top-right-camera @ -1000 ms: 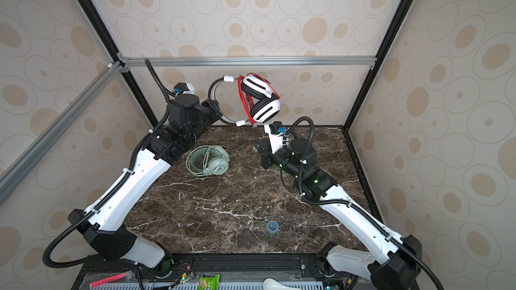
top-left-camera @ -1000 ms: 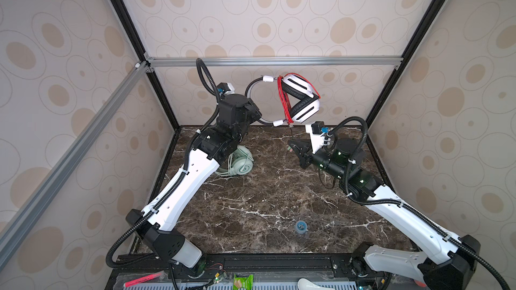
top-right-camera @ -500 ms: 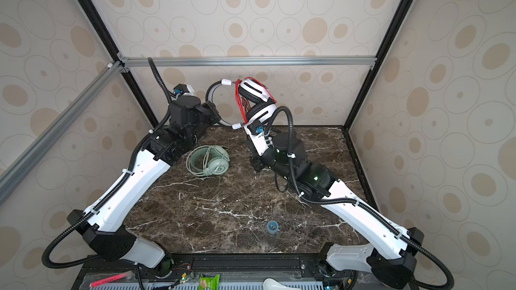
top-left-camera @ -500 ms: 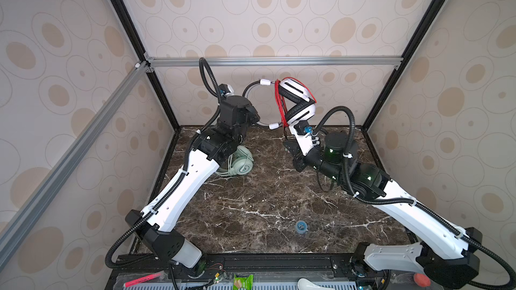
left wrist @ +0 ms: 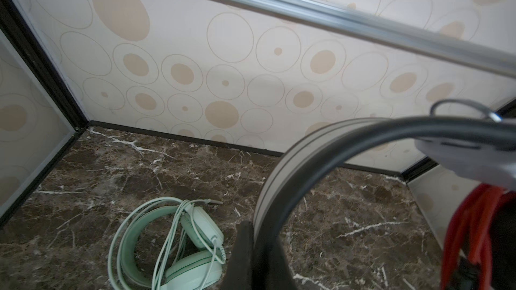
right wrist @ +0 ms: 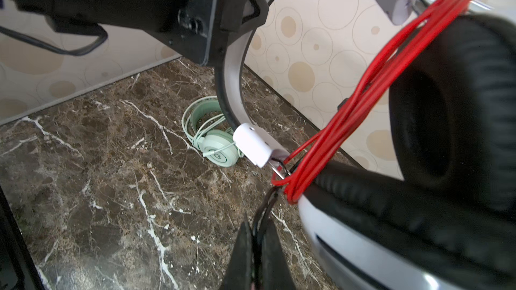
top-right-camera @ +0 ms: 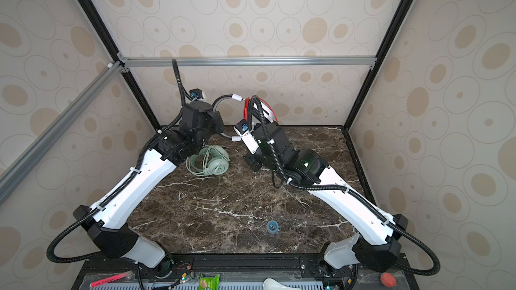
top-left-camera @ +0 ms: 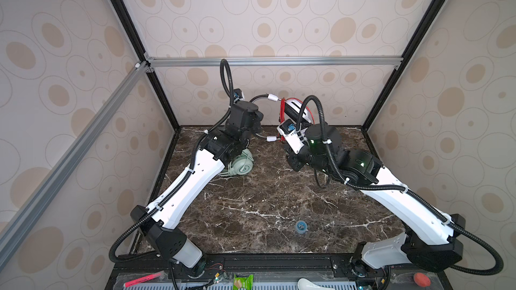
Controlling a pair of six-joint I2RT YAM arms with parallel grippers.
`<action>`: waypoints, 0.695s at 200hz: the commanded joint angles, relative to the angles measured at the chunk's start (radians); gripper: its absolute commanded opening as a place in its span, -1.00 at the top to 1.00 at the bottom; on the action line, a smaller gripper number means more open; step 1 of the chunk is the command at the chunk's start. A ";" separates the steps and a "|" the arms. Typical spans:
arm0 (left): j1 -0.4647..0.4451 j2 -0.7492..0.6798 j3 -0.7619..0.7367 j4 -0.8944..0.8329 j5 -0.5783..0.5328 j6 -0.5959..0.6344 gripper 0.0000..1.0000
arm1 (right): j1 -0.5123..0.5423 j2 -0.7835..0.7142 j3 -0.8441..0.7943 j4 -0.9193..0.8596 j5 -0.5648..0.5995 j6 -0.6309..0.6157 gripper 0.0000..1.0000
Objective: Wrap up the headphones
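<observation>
The white-and-black headphones (top-left-camera: 293, 106) hang in the air near the back wall, with the thin red cord (right wrist: 363, 99) looped several times around the black ear pads (right wrist: 452, 112). My left gripper (left wrist: 258, 235) is shut on their headband (left wrist: 282, 168), which also shows in a top view (top-right-camera: 220, 101). My right gripper (right wrist: 257, 235) is shut on a thin dark end of the cord just below the red loops. In both top views its fingertips are hidden under its own wrist (top-left-camera: 321, 140). The mint green headphones (top-left-camera: 240, 166) (top-right-camera: 215, 163) lie on the marble table with their cord coiled on them.
A small blue cap (top-left-camera: 301, 226) lies on the table (top-left-camera: 265, 205) toward the front. The back wall and an aluminium bar (top-left-camera: 279, 61) are close behind the raised headphones. A pink marker (top-left-camera: 142, 279), a green packet (top-left-camera: 243, 281) and a red ball (top-left-camera: 421, 278) sit on the front ledge.
My right arm has turned, with its gripper staying almost in place at the hanging headphones. The ear cups have tipped lower and now sit partly behind that arm. The left arm has come down a little.
</observation>
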 commanded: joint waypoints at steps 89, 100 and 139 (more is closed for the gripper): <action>-0.028 -0.087 -0.168 -0.010 0.089 0.253 1.00 | -0.064 0.099 0.085 -0.123 -0.102 -0.070 1.00; -0.029 -0.090 -0.184 -0.008 0.114 0.265 1.00 | -0.074 0.103 0.086 -0.141 -0.108 -0.091 1.00; -0.031 -0.109 -0.223 0.007 0.177 0.288 1.00 | -0.108 0.113 0.081 -0.171 -0.104 -0.084 1.00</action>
